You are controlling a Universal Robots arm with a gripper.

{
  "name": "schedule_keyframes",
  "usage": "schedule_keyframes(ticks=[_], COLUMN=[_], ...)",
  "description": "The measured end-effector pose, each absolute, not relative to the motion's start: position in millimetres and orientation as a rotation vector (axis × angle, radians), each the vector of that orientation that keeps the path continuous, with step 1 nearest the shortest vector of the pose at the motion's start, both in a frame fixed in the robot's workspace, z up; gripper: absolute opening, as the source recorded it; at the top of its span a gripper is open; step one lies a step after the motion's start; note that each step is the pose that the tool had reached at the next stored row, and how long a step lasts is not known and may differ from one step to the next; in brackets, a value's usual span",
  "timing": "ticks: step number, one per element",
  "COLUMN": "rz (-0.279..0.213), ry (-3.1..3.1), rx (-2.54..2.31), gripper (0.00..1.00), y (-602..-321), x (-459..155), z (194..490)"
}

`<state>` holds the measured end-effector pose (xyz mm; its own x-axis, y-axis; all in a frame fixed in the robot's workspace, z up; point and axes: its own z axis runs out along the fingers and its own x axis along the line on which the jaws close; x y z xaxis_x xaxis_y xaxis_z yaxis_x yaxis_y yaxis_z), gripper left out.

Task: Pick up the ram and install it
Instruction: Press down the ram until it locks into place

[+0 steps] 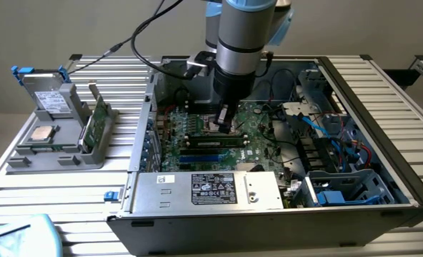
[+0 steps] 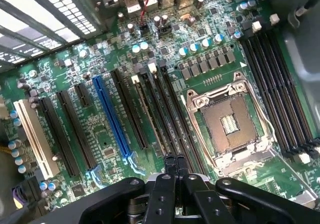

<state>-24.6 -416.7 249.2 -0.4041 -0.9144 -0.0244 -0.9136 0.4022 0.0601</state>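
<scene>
- Inside the open computer case (image 1: 401, 176), over the motherboard (image 1: 263, 124): gripper (image 1: 222, 126) hangs straight down off the arm, tip low over the memory slots.
- Fingers pressed together, nothing between them. In the wrist view the two black fingertips (image 2: 170, 165) meet with no gap and no board clamped.
- The ram (image 1: 215, 142) lies in a black slot on the motherboard, a dark stick with a row of chips. It looks level and down in the slot, my read only; latch state too small to tell.
- Key relation: the ram sits just beside the gripper tip, on the side toward the exterior camera and a little lower in that picture. Whether the tip touches the stick cannot be told.
- Long axis of the ram runs across the exterior view, left to right, parallel to the blue slots (image 1: 201, 158) just in front of it.
- The gripper tip is closer to the stick's right half (exterior view's right) than to its left end, roughly above mid-length.
- Wrist view: shut fingertips point toward the run of long slots between the blue slot (image 2: 111, 116) and the CPU socket (image 2: 227, 121), but the finger line looks turned well off the slot direction.
- Off the case, on the exterior view's left: grey holder (image 1: 47, 155) with a wider green card (image 1: 96, 126) standing upright, well apart from the gripper and not the ram.
- Power supply box (image 1: 208, 190) sits at the near edge of the case, apart from the gripper.
- Judgement: placing seems done, the stick is in its slot, seating unconfirmed.
</scene>
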Motion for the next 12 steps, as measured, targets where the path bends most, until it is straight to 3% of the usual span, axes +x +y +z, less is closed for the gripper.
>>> schedule_keyframes(ticks=[12], rz=[-0.103], ry=[-2.774], rx=[1.455], gripper=[0.11], y=[-416.6], x=[-24.6], z=[249.2])
